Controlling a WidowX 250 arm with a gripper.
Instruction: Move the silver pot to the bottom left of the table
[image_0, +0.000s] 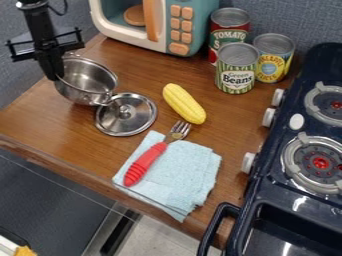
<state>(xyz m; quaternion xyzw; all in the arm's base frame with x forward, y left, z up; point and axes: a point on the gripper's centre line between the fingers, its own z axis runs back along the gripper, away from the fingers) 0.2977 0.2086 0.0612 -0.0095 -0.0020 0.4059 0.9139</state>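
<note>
The black gripper (53, 70) hangs down at the upper left, against the left rim of the silver pot (85, 80). Whether it grips the rim cannot be made out. The pot has no lid on, and its inside faces up. One small handle shows at its lower right, and the left part of its rim is partly hidden by the gripper. Just to the lower right of the pot, a silver lid (125, 114) with a round knob lies on the wooden table (40, 117).
Right of the lid lies a yellow corn cob (184, 103). A red-handled fork (148, 161) rests on a light blue cloth (184, 172). Behind are a toy microwave (150, 25) and several cans (236, 68). A dark stove (294, 185) borders the right side.
</note>
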